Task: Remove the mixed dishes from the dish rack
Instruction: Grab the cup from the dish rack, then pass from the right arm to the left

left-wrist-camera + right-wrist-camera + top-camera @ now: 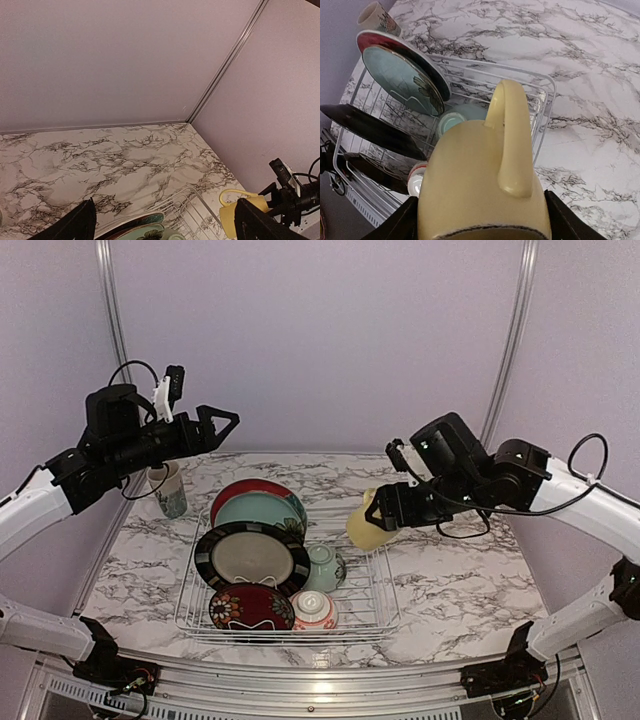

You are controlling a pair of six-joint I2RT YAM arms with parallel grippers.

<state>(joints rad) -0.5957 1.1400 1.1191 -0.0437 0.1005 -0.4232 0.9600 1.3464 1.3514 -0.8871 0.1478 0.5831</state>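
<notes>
Near end of the dish rack (372, 592): dark red floral plate (250, 606) and striped bowl (314, 610) stand waiting, with the black-rimmed plate (250, 558) and green bowl (323, 566) behind. The right claw (385, 512) is clamped on the yellow cup (366, 528) — in the air by the rack's far right edge. Mid-unload, I'd say: next it wants carrying right to bare bench (460, 580) and a gentle set-down. At far left the tall cup (168, 488) stands on the bench — the left claw (215, 424) hovers high above, fingers apart, empty.

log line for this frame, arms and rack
right gripper: shut on yellow cup, lifted | left gripper: open, empty | dish rack: four plates, two bowls | patterned cup: on table left of rack
</notes>
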